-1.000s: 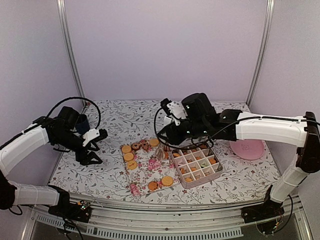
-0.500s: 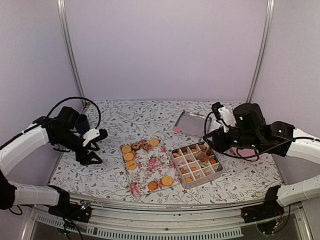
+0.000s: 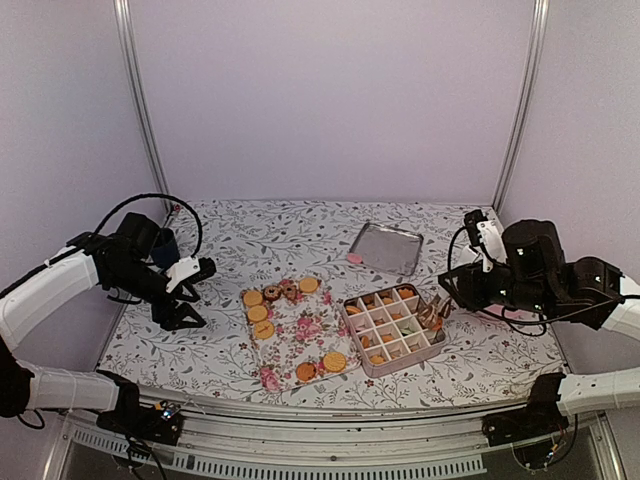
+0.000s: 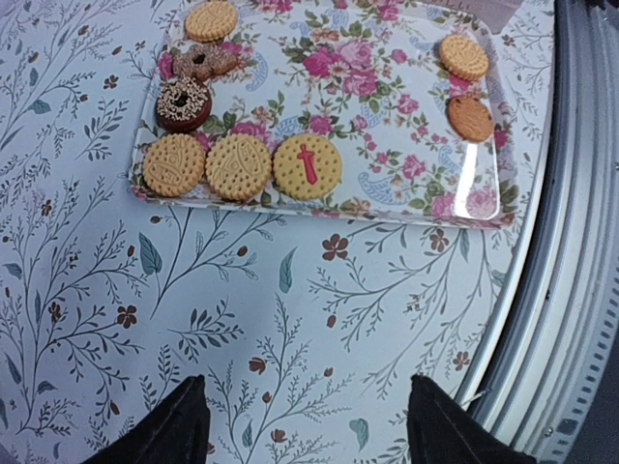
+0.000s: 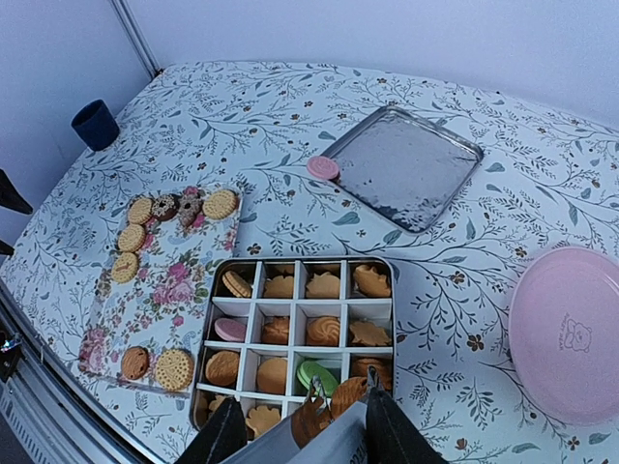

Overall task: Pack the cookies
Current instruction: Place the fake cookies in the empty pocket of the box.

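**Inspector:** Your table (image 3: pixel 250 235) carries a floral tray (image 3: pixel 300 345), a pink plate (image 5: pixel 571 333) at the right, a steel tray (image 5: pixel 406 164) behind the divided box (image 5: pixel 300 259), and a blue cup (image 5: pixel 95 124) far left. Your right gripper (image 5: pixel 302 408) covers the box's near cells.

**Operator:** And the cookies?

**Inspector:** The cookies (image 4: pixel 239 166), mostly tan rounds, lie on the floral tray and in the box cells. One pink cookie (image 5: pixel 323 167) touches the steel tray. Your left gripper (image 4: pixel 305 416) is spread and empty. Your right fingers hold metal tongs.

The tablecloth (image 5: pixel 290 106) is white with grey-green leafy sprigs. Orange-tan cookies (image 4: pixel 238 166), one crossed in red, lie on a pink-rose tray (image 4: pixel 387 116). Pink plate (image 5: pixel 571 333) by the right edge, dark blue cup (image 5: pixel 95 124) by the left.
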Available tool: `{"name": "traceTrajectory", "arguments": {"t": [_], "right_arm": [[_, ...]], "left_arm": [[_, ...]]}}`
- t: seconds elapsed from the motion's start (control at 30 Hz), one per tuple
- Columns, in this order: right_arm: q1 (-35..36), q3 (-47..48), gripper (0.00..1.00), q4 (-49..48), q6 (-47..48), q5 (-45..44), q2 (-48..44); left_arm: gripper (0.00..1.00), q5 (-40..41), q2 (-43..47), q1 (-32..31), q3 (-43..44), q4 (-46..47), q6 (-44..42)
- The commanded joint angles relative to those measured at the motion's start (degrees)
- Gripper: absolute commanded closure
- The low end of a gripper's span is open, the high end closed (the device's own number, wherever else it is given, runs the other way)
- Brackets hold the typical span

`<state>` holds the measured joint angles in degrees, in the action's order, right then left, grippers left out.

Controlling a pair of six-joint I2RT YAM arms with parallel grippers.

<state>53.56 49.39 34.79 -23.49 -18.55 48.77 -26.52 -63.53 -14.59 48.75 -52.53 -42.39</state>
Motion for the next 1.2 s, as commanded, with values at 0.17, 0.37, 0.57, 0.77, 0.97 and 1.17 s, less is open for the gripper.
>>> {"name": "traceTrajectory", "arguments": {"t": [0.17,0.37,0.57,0.77,0.97,1.17], "right_arm": [[-0.2,-2.2,0.65,-2.3,-1.2,1.3,1.6],[-0.2,-2.9,0.56,-3.0,-1.1,1.0,2.4],[-0.2,-1.5,0.52,-2.9,-0.1,0.3,2.5],[-0.2,0.7,0.49,-2.3,1.4,-0.3,3.0],[-0.2,4.0,0.53,-4.2,2.5,0.9,5.0],[-0.1,12.7,0.53,-7.0,4.7,7.9,13.9]], "left_arm": [[0.29,-0.7,-0.5,-0.2,1.6,0.5,0.3],[0.29,-0.5,-0.5,-0.2,1.7,0.5,0.0],[0.29,-0.7,-0.7,-0.3,1.6,0.4,0.2],[0.29,-0.6,-0.5,-0.3,1.7,0.3,0.2],[0.29,-0.3,-0.4,-0.3,1.4,0.2,0.0],[0.29,0.6,-0.8,-0.2,0.2,1.0,0.3]]}}
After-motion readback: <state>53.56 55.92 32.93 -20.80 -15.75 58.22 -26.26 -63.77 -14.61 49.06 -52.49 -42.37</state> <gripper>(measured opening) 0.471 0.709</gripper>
